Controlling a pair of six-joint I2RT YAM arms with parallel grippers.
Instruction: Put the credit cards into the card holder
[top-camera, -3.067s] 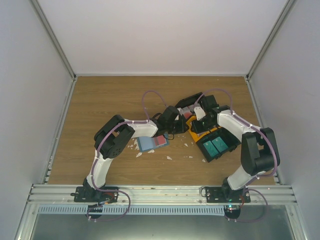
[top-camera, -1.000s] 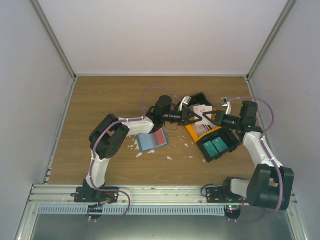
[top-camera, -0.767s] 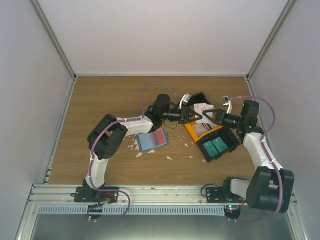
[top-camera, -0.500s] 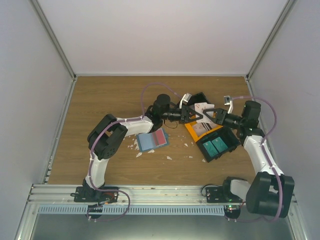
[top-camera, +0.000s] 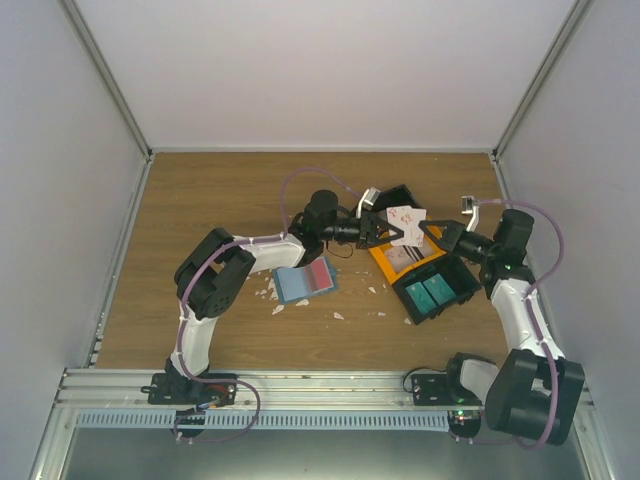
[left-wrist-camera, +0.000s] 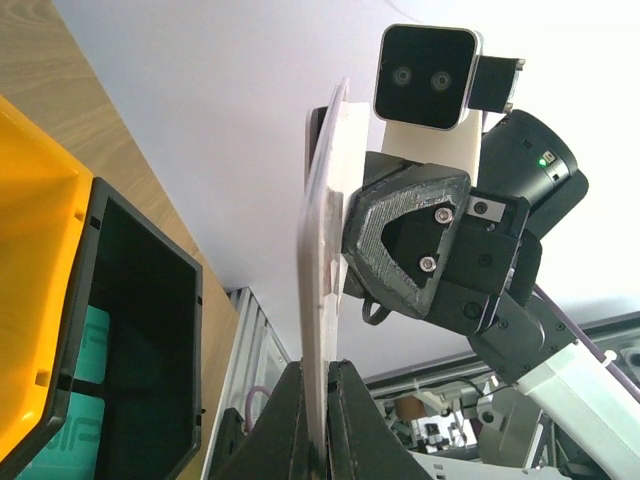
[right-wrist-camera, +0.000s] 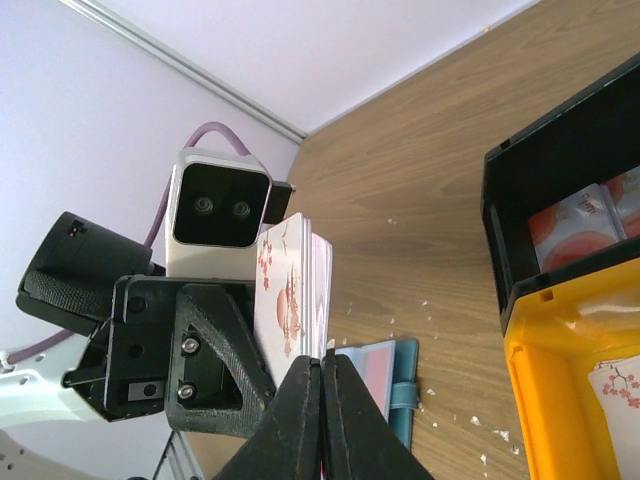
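Gripped the credit cards (top-camera: 405, 220) as a thin stack, on edge, in the clenched left gripper (top-camera: 383, 229), right of centre in the top view, raised above the bins. Found the right gripper (top-camera: 431, 231) pinched shut just beside the stack, seemingly on nothing. Judged the step as handling the stack with both grippers above the bins, the card holder (top-camera: 303, 283) lying flat on the table (top-camera: 200, 200) lower left of the stack, well apart from it. Called next for the left gripper to open, and later for an edge-first line-up with the holder's opening, not discernible here. Noted below the stack an orange bin (top-camera: 398, 262), a far black bin (top-camera: 402, 193) with further cards (right-wrist-camera: 590, 215), a near black bin (top-camera: 440, 290). Counted white scraps (top-camera: 268, 292) beside the holder as possible clutter.
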